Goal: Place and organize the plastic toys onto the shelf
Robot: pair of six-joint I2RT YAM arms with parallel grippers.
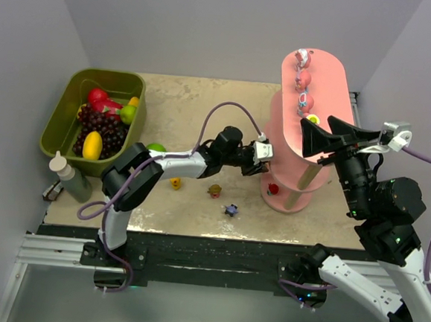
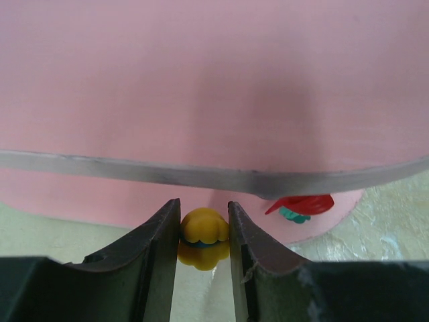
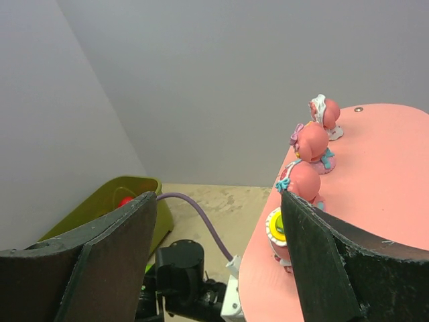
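One yellow toy (image 2: 204,227) pinched by left gripper (image 2: 204,213), seemingly inside the shelf (image 2: 214,87); right gripper (image 3: 220,204) spread wide

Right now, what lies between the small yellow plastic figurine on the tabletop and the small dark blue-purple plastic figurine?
A small orange-brown plastic figurine, apart from both; the top external view shows it.

Top view: bright, even, diffuse from overhead; soft short shadows on worktop (image 1: 181,121); pale sheen along near edge; verticals splayed toward frame edges by wide lens.
Left wrist view: dimmer; shelf (image 2: 214,87) filling frame, soft-focused, grey shade patch mid-board; yellow toy (image 2: 204,225) fairly sharp.
Right wrist view: clear, evenly lit; right claw (image 3: 220,208) dark, underexposed, slightly soft; pink toys (image 3: 312,141) crisp.
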